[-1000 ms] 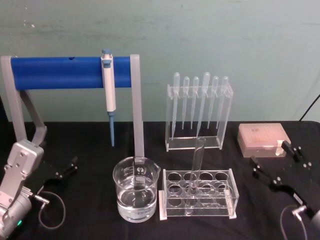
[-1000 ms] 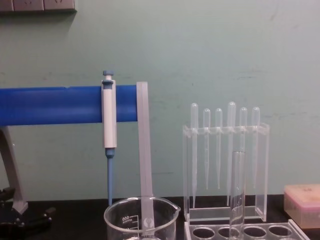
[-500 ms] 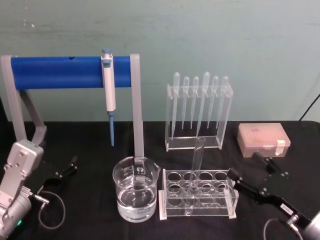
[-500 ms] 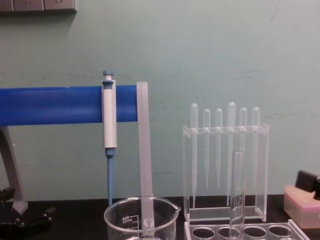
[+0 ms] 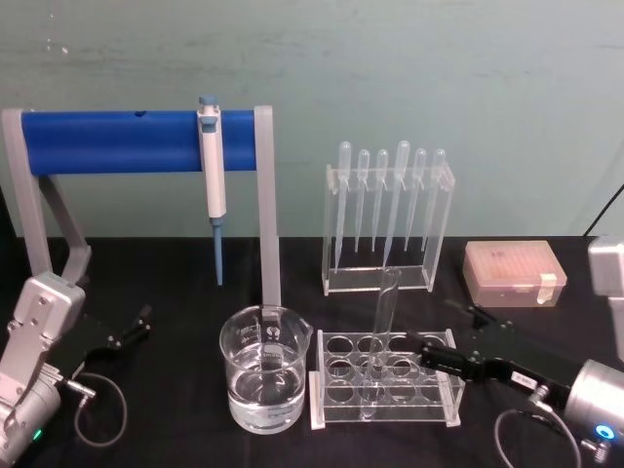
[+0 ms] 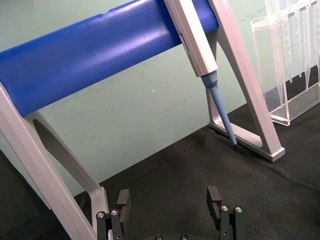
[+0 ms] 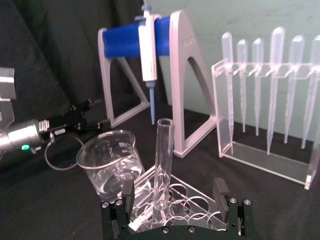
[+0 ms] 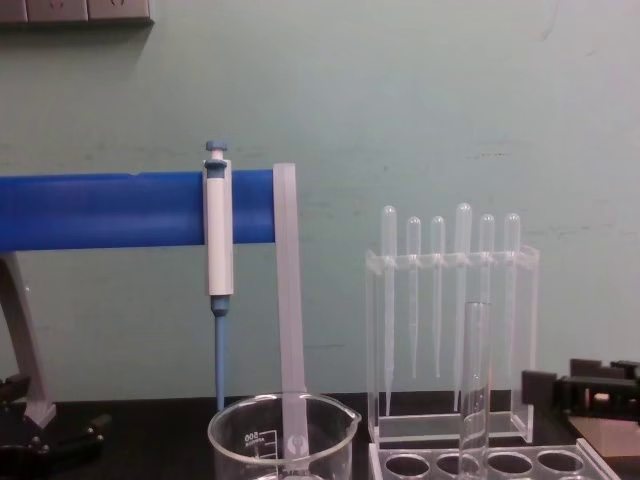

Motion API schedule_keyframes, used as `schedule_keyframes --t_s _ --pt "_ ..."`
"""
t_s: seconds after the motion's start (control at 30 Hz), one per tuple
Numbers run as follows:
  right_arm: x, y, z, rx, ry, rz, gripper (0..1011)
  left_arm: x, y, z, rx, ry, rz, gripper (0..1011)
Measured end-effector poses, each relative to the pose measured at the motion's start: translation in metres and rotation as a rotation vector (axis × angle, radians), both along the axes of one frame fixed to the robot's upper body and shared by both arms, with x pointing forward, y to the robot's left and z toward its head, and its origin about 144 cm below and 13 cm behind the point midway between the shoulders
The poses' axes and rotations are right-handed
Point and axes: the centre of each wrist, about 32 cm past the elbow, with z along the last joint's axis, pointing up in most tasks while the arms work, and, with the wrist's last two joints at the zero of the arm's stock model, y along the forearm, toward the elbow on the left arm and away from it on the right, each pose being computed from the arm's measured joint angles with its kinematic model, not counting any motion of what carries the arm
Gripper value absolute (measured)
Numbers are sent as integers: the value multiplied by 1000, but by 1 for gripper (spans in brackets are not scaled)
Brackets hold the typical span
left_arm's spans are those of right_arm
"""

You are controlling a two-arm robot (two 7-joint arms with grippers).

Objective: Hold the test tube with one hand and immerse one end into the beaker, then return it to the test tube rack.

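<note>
Right hand (image 7: 173, 185) nearer rack (image 5: 450, 388) | test tube (image 5: 384, 312) racked | beaker (image 5: 244, 341) part-filled

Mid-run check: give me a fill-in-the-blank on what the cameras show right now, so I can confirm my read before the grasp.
1. The test tube stands in the rack, on the beaker's ____ side.
2. The right gripper is at the rack's right end, its jaws ____.
3. The clear stand behind holds ____ pipettes.
4. The left gripper is parked by the ____ bar.
Missing words: right; open; six; blue.
</note>
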Motion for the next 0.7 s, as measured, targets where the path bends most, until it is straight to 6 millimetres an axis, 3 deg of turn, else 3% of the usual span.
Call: schedule_keyframes --t_s 0.3,0.7 --pt "19 8 1 -30 32 41 1002 0 0 0 0 0 0 1000" --pt "37 16 -13 20 35 54 1000 0 0 0 0 0 0 1000"
